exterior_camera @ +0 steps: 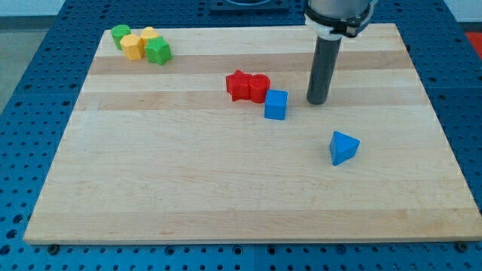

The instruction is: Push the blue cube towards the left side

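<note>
Wooden board (pixel 226 203): pale plank top on a blue pegboard bench; near part bare, blocks lie mid and far.
blue triangular block (pixel 343 147): nearest piece, right of centre, alone, well apart from the others; not the target.
blue cube (pixel 276 105): task block, mid-board, slightly right of centre; touching or almost touching the red pair at its far-left corner, cannot tell which.
my tip (pixel 317 102): rod end on the board just right of the cube, small gap, not touching; being on the right side suits a leftward shove, I judge.
hand state: no hand or jaws, just a bare rod; nothing held, nothing to spread or pinch.
red blocks (pixel 248 86): two lobed pieces pressed together, just far-left of the cube; likely to catch the cube's far corner on the push.
far-left cluster: two green blocks (pixel 158 51) and two yellow blocks (pixel 132 45) bunched at the corner, well clear.
stage: push not begun, judging by the gap.
</note>
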`<state>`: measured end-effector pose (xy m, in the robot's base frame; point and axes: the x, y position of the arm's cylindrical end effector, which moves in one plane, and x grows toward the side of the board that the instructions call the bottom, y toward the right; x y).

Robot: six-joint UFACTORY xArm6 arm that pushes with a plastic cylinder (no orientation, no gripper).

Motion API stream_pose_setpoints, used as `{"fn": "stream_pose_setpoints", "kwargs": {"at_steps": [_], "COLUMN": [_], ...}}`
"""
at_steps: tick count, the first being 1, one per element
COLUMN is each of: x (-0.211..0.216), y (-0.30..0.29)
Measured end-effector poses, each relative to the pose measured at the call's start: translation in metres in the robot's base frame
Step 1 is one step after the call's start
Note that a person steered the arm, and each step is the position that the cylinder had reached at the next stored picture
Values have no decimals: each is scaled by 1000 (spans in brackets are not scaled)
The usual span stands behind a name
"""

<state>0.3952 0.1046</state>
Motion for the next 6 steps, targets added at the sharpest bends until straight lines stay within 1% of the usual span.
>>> {"fn": "stream_pose_setpoints", "kwargs": {"at_steps": [2, 4, 5, 6], "x": [10, 15, 23, 37], "y": [-52, -77, -77, -45]}}
